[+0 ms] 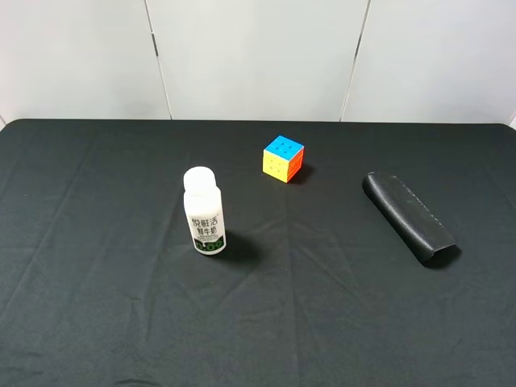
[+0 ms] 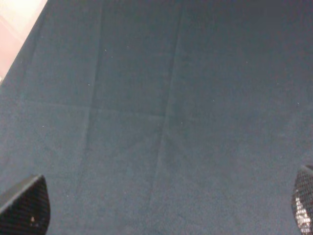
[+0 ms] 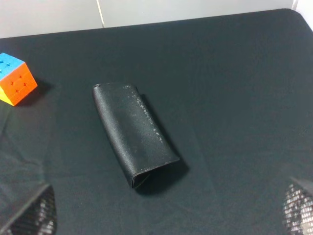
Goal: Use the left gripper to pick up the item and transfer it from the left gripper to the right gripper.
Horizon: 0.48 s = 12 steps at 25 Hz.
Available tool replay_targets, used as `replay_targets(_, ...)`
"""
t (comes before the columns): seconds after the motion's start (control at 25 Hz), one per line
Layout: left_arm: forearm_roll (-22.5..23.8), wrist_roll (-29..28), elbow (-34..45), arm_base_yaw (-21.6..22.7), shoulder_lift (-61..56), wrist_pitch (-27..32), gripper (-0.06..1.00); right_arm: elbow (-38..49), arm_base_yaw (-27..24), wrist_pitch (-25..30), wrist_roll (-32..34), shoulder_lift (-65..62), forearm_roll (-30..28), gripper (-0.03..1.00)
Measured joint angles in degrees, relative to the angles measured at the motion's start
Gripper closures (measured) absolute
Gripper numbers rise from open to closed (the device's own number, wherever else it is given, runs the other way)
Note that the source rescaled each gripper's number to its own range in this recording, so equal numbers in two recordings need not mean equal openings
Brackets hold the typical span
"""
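The item, a long matte black soft case [image 1: 408, 216], lies flat on the black tablecloth at the right, angled from far left to near right. It also shows in the right wrist view [image 3: 133, 131], ahead of the right gripper [image 3: 168, 215], whose fingertips [image 3: 30, 215] stand wide apart and empty. The left gripper [image 2: 166, 208] is open too, with fingertips [image 2: 27, 208] at both lower corners of its view and only bare cloth between them. Neither gripper shows in the exterior high view.
A white bottle with a green label [image 1: 203, 211] stands upright left of centre. A small multicoloured cube [image 1: 283, 158] sits at the back centre and shows in the right wrist view [image 3: 15, 78]. The black cloth [image 1: 97, 322] covers the table; a white wall stands behind.
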Motion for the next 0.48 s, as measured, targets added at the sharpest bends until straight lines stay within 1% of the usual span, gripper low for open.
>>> replay_targets(0.48, 0.0, 0.0, 0.0, 0.0, 0.0, 0.0, -0.04, 0.0, 0.0, 0.06, 0.0, 0.0, 0.0, -0.03)
